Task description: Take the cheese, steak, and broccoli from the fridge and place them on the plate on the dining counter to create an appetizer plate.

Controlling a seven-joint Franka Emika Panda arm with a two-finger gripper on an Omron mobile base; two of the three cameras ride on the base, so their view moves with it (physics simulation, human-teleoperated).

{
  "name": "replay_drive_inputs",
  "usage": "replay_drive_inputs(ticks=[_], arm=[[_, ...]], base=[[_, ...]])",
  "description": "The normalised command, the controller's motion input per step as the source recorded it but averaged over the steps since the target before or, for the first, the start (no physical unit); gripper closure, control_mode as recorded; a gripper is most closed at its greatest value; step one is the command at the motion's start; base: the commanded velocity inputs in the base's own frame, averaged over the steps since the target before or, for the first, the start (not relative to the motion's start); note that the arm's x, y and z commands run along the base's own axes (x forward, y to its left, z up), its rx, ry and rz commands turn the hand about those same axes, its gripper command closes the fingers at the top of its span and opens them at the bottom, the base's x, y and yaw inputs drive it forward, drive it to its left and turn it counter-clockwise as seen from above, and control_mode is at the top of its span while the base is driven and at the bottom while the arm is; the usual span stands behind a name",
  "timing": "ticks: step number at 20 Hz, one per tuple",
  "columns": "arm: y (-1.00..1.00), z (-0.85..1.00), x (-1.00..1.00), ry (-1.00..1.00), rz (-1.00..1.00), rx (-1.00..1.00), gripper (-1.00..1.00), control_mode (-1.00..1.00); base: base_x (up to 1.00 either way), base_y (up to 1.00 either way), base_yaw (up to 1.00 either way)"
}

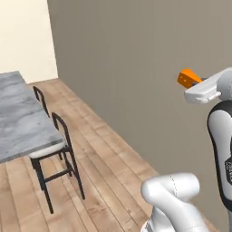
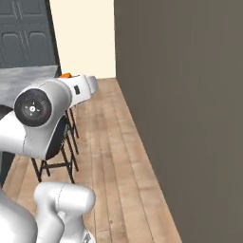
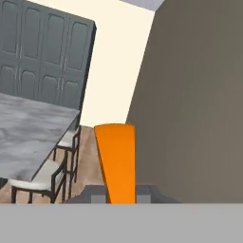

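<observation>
My gripper (image 3: 118,195) is shut on the cheese (image 3: 116,159), an orange wedge that sticks up between the two fingertips. From the left base view the cheese (image 1: 187,78) is held high in the air at the end of the white hand, close to the grey wall. A sliver of the cheese (image 2: 65,75) peeks over the arm in the right base view. The grey marble dining counter (image 1: 18,113) lies off to the left, well apart from the gripper. The steak, broccoli, fridge and plate are out of view.
Black stools with pale seats (image 1: 52,152) stand along the counter's right edge. A tall grey wall (image 1: 136,68) runs close on the right. Wooden floor (image 2: 114,156) lies between wall and stools. Dark panelled cabinets (image 3: 42,57) stand beyond the counter.
</observation>
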Motion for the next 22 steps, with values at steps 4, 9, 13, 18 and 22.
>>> replay_drive_inputs(ticks=[4, 9, 13, 18, 22], arm=[[0.0, 0.0, 0.0, 0.0, 0.0, 0.0, 1.0, 1.0], [0.0, 0.0, 0.0, 0.0, 0.0, 0.0, 1.0, 1.0], [0.0, 0.0, 0.0, 0.0, 0.0, 0.0, 1.0, 1.0], [0.0, 0.0, 0.0, 0.0, 0.0, 0.0, 1.0, 1.0], [0.0, 0.0, 0.0, 0.0, 0.0, 0.0, 1.0, 1.0]], base=[[0.93, 0.0, 0.62], [0.89, -0.23, 0.54], [0.53, -0.55, 0.48], [0.35, -0.84, 0.38], [0.64, -0.89, 0.28]])
